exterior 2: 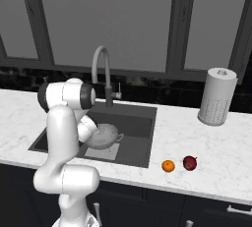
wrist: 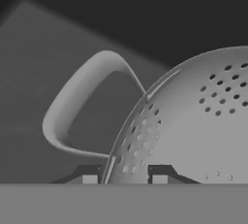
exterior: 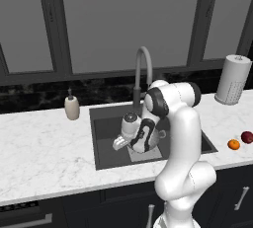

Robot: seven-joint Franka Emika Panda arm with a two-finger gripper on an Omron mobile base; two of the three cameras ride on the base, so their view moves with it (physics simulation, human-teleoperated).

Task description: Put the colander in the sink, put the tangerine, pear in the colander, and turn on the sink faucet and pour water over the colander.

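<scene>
The pincer (wrist: 124,175) stands open around the colander's rim beside a loop handle, a fingertip on each side of the wall, with the bowl low in the sink (exterior 2: 140,123) over the lighter patch. The first step looks nearly done: next comes lifting clear. Then the arm must reach right for the tangerine (exterior 2: 168,166) and pear (exterior 2: 190,162), just beside each other on the surface (exterior 2: 216,157).

So the colander (exterior 2: 104,136) sits in the sink (exterior 2: 140,118), faucet (exterior 2: 102,71) behind it; tangerine (exterior 2: 168,166) and pear (exterior 2: 190,162) are side by side on the counter (exterior 2: 216,157) to the right.
</scene>
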